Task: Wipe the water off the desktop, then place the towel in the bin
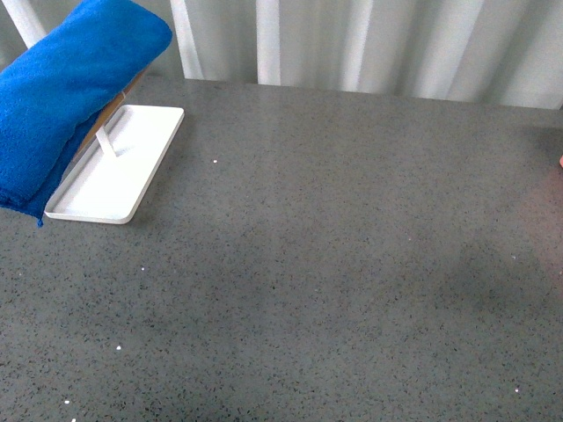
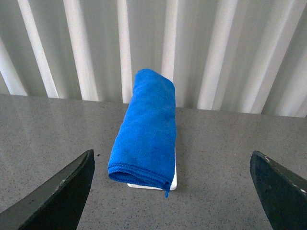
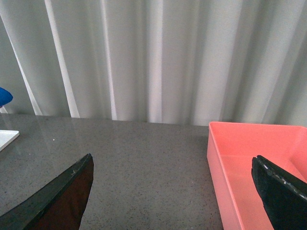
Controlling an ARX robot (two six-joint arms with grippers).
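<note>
The blue towel hangs folded over a raised bar above the white tray at the desktop's far left. It also shows in the left wrist view, some way ahead of my left gripper, which is open and empty. The pink bin stands open and empty on the desktop in the right wrist view, with my right gripper open and empty, one finger in front of the bin. Neither arm shows in the front view. I see no distinct puddle.
Pale pleated curtains close off the desktop's far edge. A white post on the tray holds the towel bar up. A faint darker patch lies on the right of the desktop; I cannot tell whether it is water.
</note>
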